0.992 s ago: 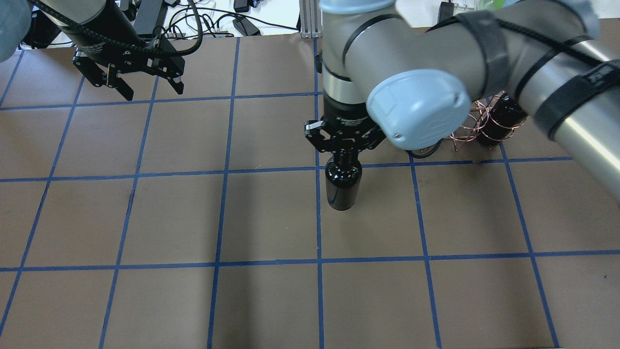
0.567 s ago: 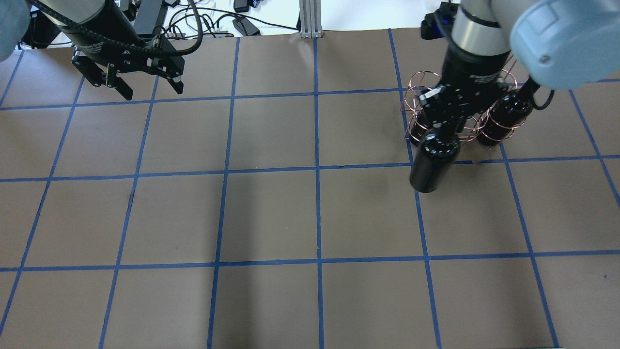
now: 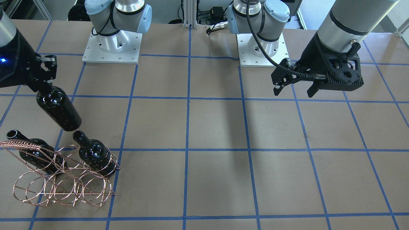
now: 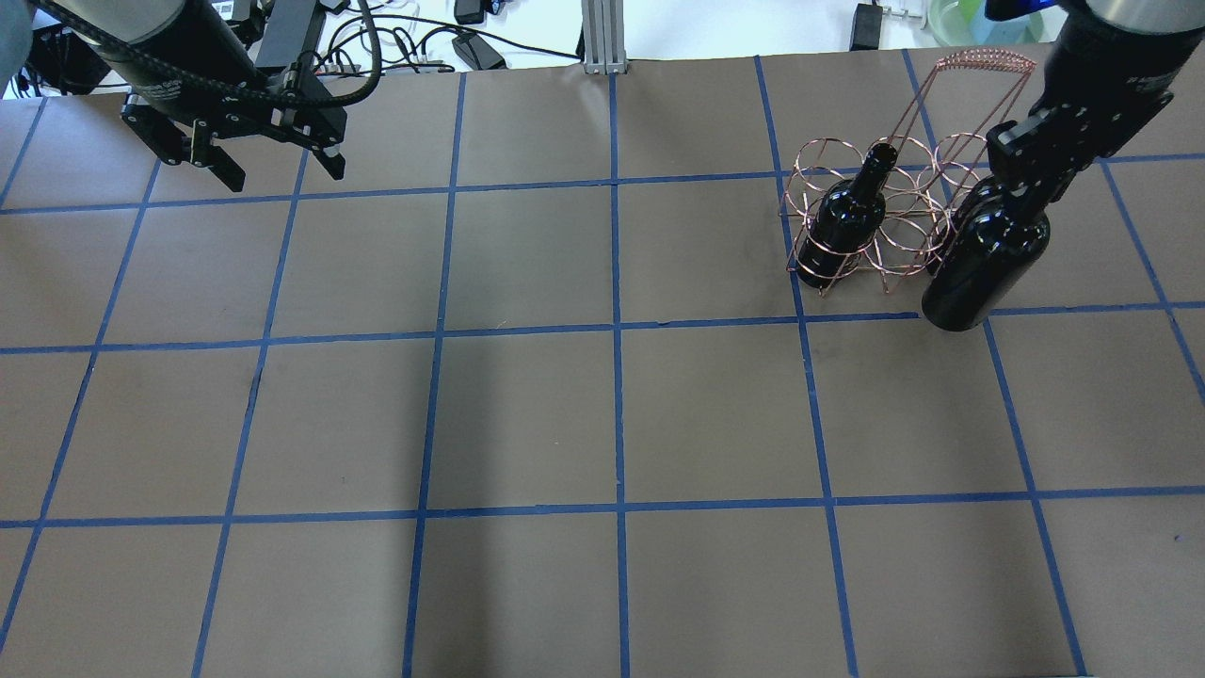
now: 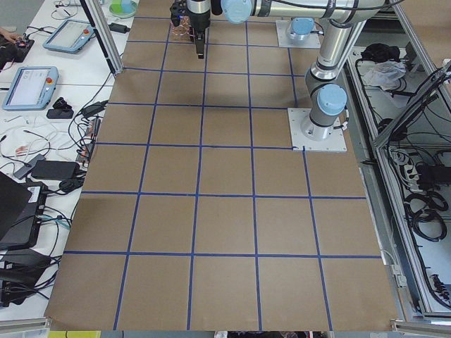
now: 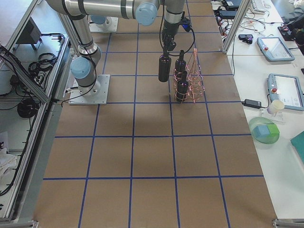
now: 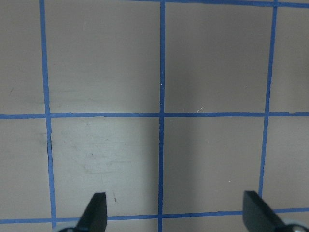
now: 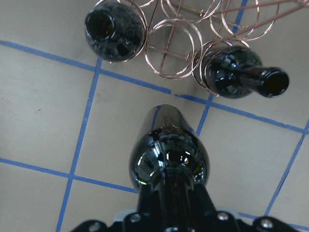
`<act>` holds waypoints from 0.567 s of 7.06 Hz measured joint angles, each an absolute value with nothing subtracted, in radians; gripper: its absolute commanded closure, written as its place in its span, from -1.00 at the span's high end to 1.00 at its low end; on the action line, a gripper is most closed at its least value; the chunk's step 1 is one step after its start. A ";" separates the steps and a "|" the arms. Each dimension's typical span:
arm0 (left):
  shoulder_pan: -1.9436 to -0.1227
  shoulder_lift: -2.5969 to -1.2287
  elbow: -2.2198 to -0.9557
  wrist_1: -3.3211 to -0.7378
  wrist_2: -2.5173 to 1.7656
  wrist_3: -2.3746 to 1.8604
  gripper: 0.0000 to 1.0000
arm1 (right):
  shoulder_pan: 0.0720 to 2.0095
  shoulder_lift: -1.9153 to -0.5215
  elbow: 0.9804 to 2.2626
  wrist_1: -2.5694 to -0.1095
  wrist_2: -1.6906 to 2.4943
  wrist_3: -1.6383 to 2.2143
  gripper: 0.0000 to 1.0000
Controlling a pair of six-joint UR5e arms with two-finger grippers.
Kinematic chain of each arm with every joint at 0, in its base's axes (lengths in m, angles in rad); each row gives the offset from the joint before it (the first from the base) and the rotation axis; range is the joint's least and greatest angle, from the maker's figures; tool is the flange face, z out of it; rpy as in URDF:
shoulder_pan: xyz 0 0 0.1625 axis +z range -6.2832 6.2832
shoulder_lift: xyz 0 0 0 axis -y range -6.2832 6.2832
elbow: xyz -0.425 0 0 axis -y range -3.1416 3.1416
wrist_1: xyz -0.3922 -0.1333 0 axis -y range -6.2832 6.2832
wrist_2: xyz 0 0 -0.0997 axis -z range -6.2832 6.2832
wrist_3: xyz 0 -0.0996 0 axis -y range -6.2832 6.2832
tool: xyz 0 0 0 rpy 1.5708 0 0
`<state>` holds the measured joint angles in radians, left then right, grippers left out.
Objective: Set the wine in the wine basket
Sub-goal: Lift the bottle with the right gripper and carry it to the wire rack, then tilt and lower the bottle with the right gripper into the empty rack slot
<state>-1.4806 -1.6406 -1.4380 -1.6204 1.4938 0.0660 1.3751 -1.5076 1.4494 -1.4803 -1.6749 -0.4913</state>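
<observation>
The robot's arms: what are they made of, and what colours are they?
Left arm and right arm are silver-grey tubes with pale blue caps at the joints, on square metal plates. Each ends in a black two-finger gripper: left gripper, right gripper. A black braided cable runs down the left arm.

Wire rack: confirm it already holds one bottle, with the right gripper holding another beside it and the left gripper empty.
Wrong count. The right wrist view shows the wire rack holding two, a first bottle and a second bottle, not one. The rest stands: the right gripper holds a third bottle beside it, and the left gripper is empty.
</observation>
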 measured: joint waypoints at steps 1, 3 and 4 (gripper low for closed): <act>-1.479 -1.640 -1.438 -1.621 1.498 0.068 1.00 | 1.374 -1.476 1.388 -1.481 -1.669 -0.495 -1.00; -1.486 -1.630 -1.438 -1.621 1.498 0.072 1.00 | 1.373 -1.381 1.272 -1.500 -1.631 -0.497 -1.00; -1.500 -1.616 -1.438 -1.624 1.495 0.072 1.00 | 1.374 -1.349 1.251 -1.527 -1.617 -0.497 -1.00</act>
<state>-1.5000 -1.6157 -1.4376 -1.6243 1.4954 0.0715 1.3738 -1.3493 1.2515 -1.5271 -1.6165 -0.4973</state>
